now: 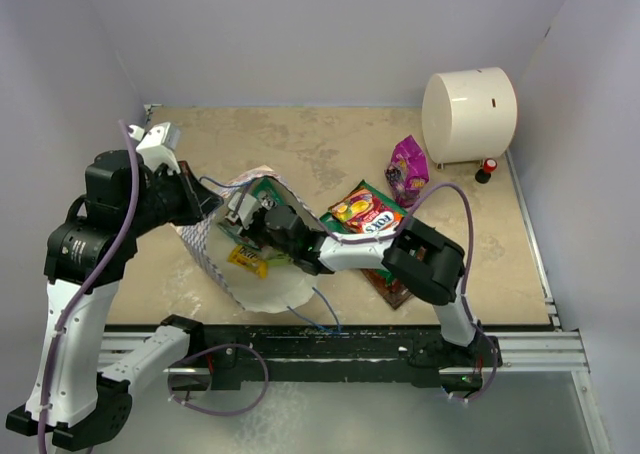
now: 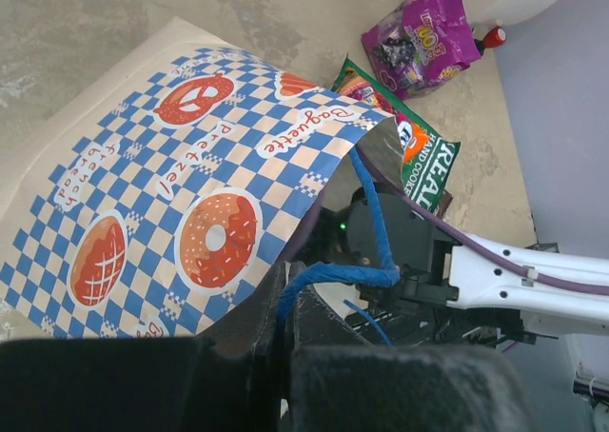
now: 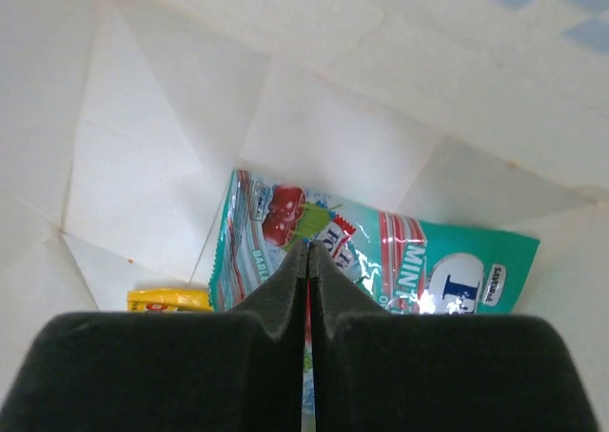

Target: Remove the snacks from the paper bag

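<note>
Teal mint candy packet: lies at the closed end inside the paper bag, beside a small yellow packet; right gripper shut and empty in front of it. Likely light, thin, slick foil that crumples readily; best taken at a crimped edge seam. Left gripper clamped on the blue cord handle, holding the mouth open.

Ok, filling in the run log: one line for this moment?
left hand: shut on blue handle | right hand: in paper bag, shut and empty near teal packet
</note>
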